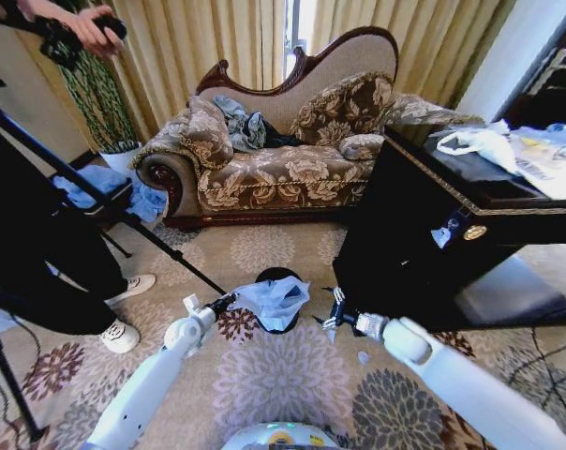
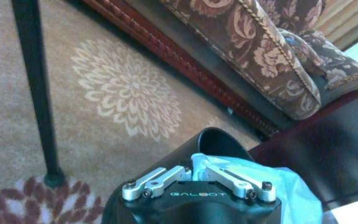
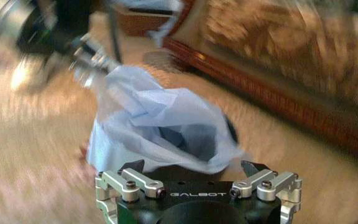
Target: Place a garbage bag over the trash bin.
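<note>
- Your right gripper (image 1: 332, 314) sits low over the carpet, just right of the trash bin (image 1: 275, 277). In the right wrist view its fingers (image 3: 136, 179) are spread wide with nothing between them; the near hem of the garbage bag (image 3: 160, 126) lies just beyond the tips.
- Your left gripper (image 1: 229, 302) is at the bin's left side — pinched shut on the bag's left edge. In the left wrist view the fingers (image 2: 225, 175) converge on pale blue plastic (image 2: 291, 191), with the bin's black rim (image 2: 213, 140) right behind it.
- The bag is bunched on top of the bin, mouth open upward in the right wrist view, with a dark interior visible. Black rim shows at the far side and at the lower right; how far the plastic goes down the wall, you can't tell.
- The bin stands on the floral carpet (image 1: 283, 375), between both arms.
- Right of the bin: dark cabinet (image 1: 424, 234), a white plastic bag (image 1: 480, 142) on its top.
- Left: black tripod leg (image 1: 124, 216), a person's white shoes (image 1: 124, 335) beside it.
- Farthest back: patterned sofa (image 1: 283, 169) against the curtains, a bright blue cloth heap (image 1: 147, 199) at its left end.
</note>
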Controlling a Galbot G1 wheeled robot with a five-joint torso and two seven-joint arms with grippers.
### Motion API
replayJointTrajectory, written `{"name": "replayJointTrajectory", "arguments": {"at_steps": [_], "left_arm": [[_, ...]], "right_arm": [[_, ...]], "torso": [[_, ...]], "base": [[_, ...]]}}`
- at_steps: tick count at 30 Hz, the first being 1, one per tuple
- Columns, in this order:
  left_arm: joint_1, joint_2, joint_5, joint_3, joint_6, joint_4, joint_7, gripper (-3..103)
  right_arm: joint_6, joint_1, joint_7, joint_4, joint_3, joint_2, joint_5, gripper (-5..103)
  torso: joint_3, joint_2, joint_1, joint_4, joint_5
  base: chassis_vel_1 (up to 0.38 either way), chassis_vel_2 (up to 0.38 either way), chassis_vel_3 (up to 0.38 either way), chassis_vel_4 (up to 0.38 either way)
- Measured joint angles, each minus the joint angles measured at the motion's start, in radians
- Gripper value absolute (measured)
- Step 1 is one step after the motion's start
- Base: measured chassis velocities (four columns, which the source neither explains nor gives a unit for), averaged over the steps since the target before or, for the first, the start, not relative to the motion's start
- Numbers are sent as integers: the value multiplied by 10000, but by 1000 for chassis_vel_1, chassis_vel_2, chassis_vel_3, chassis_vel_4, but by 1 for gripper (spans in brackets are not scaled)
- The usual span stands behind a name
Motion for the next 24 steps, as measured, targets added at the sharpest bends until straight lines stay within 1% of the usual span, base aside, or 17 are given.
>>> {"name": "replayJointTrajectory", "arguments": {"at_steps": [2,4,5,8,9,11,12,13,15,16,17,18,19,20,22,23,24], "left_arm": [[-3,-58,35,12,-8,-8,-35,0],[-30,-68,37,43,-8,-32,-55,0],[-30,-68,37,43,-8,-32,-55,0],[-59,-2,23,57,-8,-53,-62,0],[-59,-2,23,57,-8,-53,-62,0],[-64,37,14,55,-7,-56,-62,0],[-64,37,14,55,-7,-56,-62,0],[-63,43,11,56,-8,-55,-61,0],[-63,47,9,62,-8,-38,-58,0],[-63,47,9,62,-8,-38,-58,0],[-63,45,7,66,-9,-26,-57,0],[-67,39,5,69,-12,-14,-53,0],[-67,39,5,69,-12,-14,-53,0],[-70,35,5,70,-21,4,-51,0],[-65,31,5,85,-35,26,-49,0],[-65,31,5,85,-35,26,-49,0],[-58,35,5,88,-38,25,-42,0]], "right_arm": [[-293,30,837,-43,-236,299,1611,100],[-706,107,1382,-91,-270,541,3077,100],[-706,107,1382,-91,-270,541,3077,100],[-1369,383,1861,-97,-249,552,5194,100],[-1369,383,1861,-97,-249,552,5194,100],[-1924,578,2449,-182,-262,647,6468,100],[-1924,578,2449,-182,-262,647,6468,100],[-2227,622,2773,-298,-229,807,7096,100],[-2660,651,3186,-430,-164,1025,8024,100],[-2660,651,3186,-430,-164,1025,8024,100],[-2887,655,3478,-479,-139,1161,8657,100],[-3025,656,3694,-524,-110,1313,9159,100],[-3025,656,3694,-524,-110,1313,9159,100],[-3109,659,3927,-623,-57,1535,9618,102],[-3144,688,4231,-946,141,2032,10255,96],[-3144,688,4231,-946,141,2032,10255,96],[-3149,717,4330,-1055,221,2202,10509,93]], "torso": [[0,0,0,1,-8],[1,0,0,-4,-2],[1,0,0,-4,-2],[1,0,0,-5,-9],[1,0,0,-5,-9],[1,0,0,-3,-9],[1,0,0,-3,-9],[1,0,0,-3,-5],[1,0,0,-4,-3],[1,0,0,-4,-3],[1,0,0,-5,-9],[1,0,0,-5,-7],[1,0,0,-5,-7],[1,1,0,-5,-5],[1,0,0,-4,-4],[1,0,0,-4,-4],[1,0,0,-4,-5]], "base": [[0,0,0,0],[0,0,0,0],[0,0,0,0],[0,0,0,0],[0,0,0,0],[0,0,0,0],[0,0,0,0],[0,0,0,0],[0,0,0,0],[0,0,0,0],[0,0,0,0],[0,0,0,0],[0,0,0,0],[0,0,0,0],[0,0,0,0],[0,0,0,0],[0,0,0,0]]}}
